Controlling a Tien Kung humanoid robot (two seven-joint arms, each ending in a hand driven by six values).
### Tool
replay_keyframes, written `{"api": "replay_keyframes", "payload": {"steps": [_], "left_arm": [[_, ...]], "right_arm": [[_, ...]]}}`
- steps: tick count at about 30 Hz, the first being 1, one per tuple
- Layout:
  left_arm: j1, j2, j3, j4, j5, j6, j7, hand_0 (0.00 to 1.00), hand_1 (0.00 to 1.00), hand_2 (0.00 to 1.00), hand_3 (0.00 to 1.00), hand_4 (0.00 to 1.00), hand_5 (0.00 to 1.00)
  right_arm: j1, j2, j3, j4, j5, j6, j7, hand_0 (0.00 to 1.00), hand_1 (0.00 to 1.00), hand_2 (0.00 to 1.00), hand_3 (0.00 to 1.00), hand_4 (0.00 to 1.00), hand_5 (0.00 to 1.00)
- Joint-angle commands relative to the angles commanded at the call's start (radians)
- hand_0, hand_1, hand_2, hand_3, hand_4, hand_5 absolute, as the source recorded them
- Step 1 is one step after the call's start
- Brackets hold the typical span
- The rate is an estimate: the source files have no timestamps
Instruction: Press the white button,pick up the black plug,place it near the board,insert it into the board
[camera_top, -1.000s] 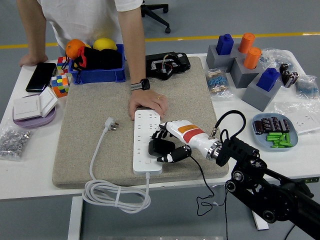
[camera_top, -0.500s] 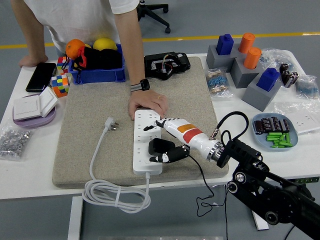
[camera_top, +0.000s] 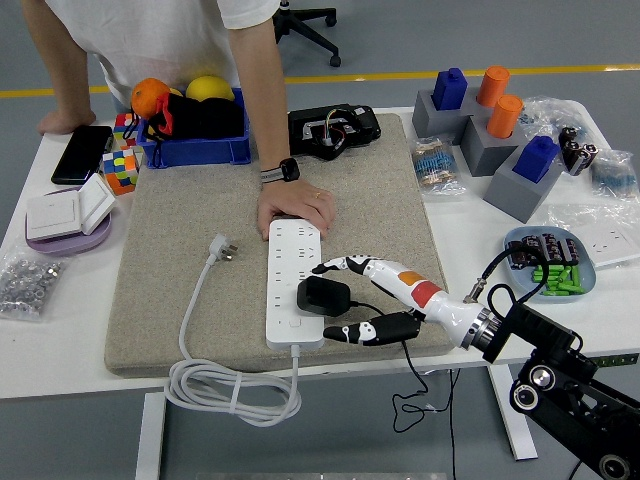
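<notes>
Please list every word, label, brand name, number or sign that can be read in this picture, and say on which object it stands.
No text can be read in this view.
Power strip: marks by its sockets, if any, are too small to read.
Robot's right hand: an orange and red patch, with no legible letters.
Bags of small parts: any print is blurred.
Person's watch: the face is too small to read.
Black plug: no marking visible.
</notes>
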Motion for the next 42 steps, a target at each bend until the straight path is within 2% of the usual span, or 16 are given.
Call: {"api": "replay_keyframes", "payload": {"steps": [16,32,42], "left_arm": [[-0.005,-0.003,0.001,0.000,-0.015,0.003,-0.004,0.474,0.497,0.500,0.585,0.569,0.257],[-0.007,-0.003,-0.001,0.000,-0.013,0.003,-0.004,0.474,0.497,0.500,0.585,0.570,0.258],[-0.007,-0.002,-0.001,0.000,-0.021,0.004,-0.005,0.474,0.497,0.500,0.585,0.568,0.259]], "right_arm": [[0.024,0.049,-0.046,-0.078,0.001,-0.001,-0.020,0.978,0.919,0.867,0.836,0.812,0.767],[0.074,0.088,-0.077,-0.103,-0.004,-0.002,-0.026,0.976,0.914,0.863,0.834,0.801,0.754],[0.115,0.102,-0.120,-0.143,-0.003,0.004,-0.039,0.973,0.909,0.857,0.826,0.796,0.744]]}}
